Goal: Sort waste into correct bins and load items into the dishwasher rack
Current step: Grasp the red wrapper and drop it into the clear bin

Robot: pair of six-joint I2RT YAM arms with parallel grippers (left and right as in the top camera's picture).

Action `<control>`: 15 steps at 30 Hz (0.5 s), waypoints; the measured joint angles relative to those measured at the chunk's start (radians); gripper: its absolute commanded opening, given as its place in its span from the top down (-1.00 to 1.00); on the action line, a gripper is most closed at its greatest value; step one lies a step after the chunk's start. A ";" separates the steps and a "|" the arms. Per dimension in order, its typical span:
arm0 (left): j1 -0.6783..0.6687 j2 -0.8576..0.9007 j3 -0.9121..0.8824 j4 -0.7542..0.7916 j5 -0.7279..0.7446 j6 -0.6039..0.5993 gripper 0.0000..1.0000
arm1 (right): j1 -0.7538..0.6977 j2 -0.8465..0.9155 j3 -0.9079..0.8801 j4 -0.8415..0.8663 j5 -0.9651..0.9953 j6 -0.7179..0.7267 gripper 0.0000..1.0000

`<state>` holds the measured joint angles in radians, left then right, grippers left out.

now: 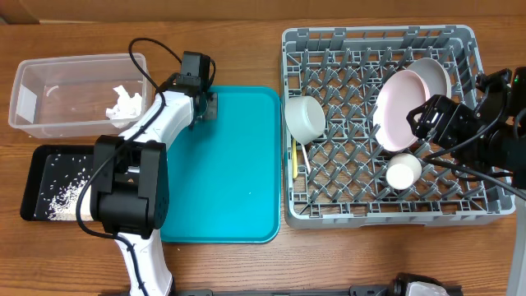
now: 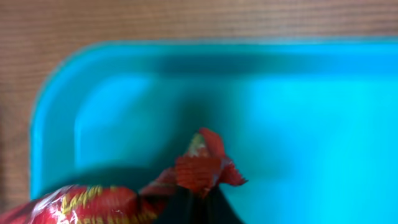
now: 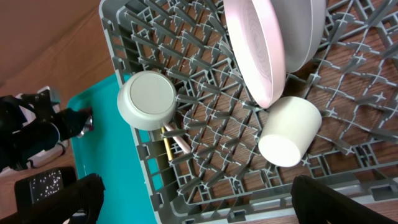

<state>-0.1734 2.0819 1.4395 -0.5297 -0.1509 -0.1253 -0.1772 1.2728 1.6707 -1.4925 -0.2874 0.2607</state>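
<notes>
Red foil wrapper (image 2: 200, 169) pinched in left fingers (image 2: 177, 211) over teal tray (image 2: 311, 124), right fingers (image 3: 336, 202) open

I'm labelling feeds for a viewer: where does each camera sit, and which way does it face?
Overhead: above the table, looking down at teal tray and dishwasher rack; left arm and right arm show.
Left wrist: on the left gripper, facing down at the tray corner; its fingers pinch the foil wrapper.
Right wrist: on the right gripper, facing down into the rack; open fingers show.
Shared: overhead and right wrist both show bowl and cup.
</notes>
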 measured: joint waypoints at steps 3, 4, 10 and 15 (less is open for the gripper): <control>0.000 -0.004 0.013 -0.086 0.021 -0.003 0.92 | 0.000 0.000 0.000 0.000 0.003 0.000 -1.00; 0.000 -0.010 0.020 -0.124 0.026 -0.006 0.92 | 0.000 0.000 0.000 0.000 0.003 0.000 -1.00; 0.010 -0.150 0.092 -0.248 0.037 -0.019 0.92 | 0.000 0.000 0.000 -0.011 0.003 0.000 -1.00; 0.086 -0.325 0.144 -0.214 -0.009 -0.020 0.92 | 0.000 0.000 0.000 -0.011 0.004 0.000 -1.00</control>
<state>-0.0872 1.7569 1.5833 -0.7437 -0.1596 -0.1452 -0.1768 1.2728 1.6707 -1.5040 -0.2832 0.2604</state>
